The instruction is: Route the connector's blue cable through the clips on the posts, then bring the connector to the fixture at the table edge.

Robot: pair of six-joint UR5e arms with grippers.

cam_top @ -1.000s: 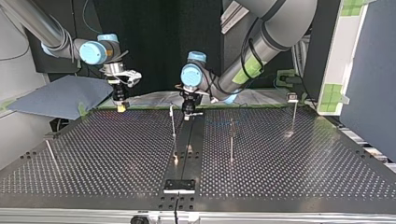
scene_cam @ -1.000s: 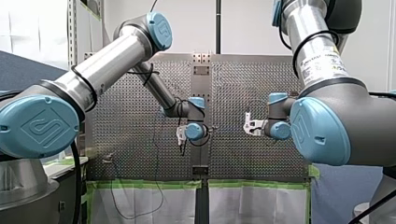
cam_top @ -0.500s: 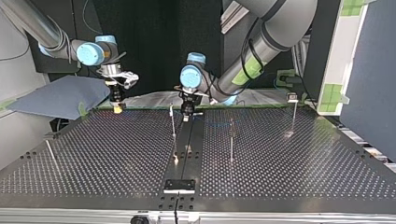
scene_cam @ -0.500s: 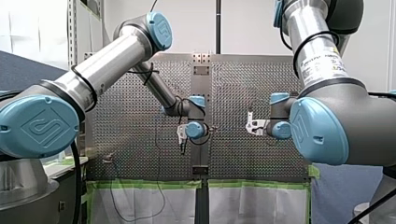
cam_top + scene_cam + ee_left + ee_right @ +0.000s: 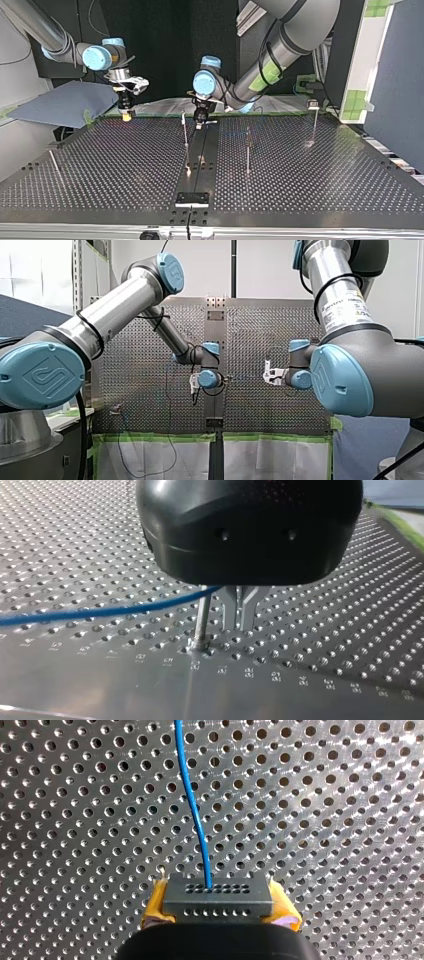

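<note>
- Connector [image 5: 217,899]: dark block gripped between the right gripper's [image 5: 220,906] yellow pads [image 5: 155,906]; top view puts it near 10 o'clock, at the table's [image 5: 310,170] far edge.
- Blue cable [image 5: 192,805]: leaves the connector's face, runs ahead over the holes.
- Left gripper [image 5: 240,624]: near 12 o'clock in the top view; metal fingers [image 5: 229,607] closed together just beside a post [image 5: 202,615]; cable meets that post's upper end.

Plain white wall [image 5: 260,265], green-taped white panels [image 5: 270,460], dark backdrop [image 5: 165,40], grey-blue sheet [image 5: 65,102]
</note>
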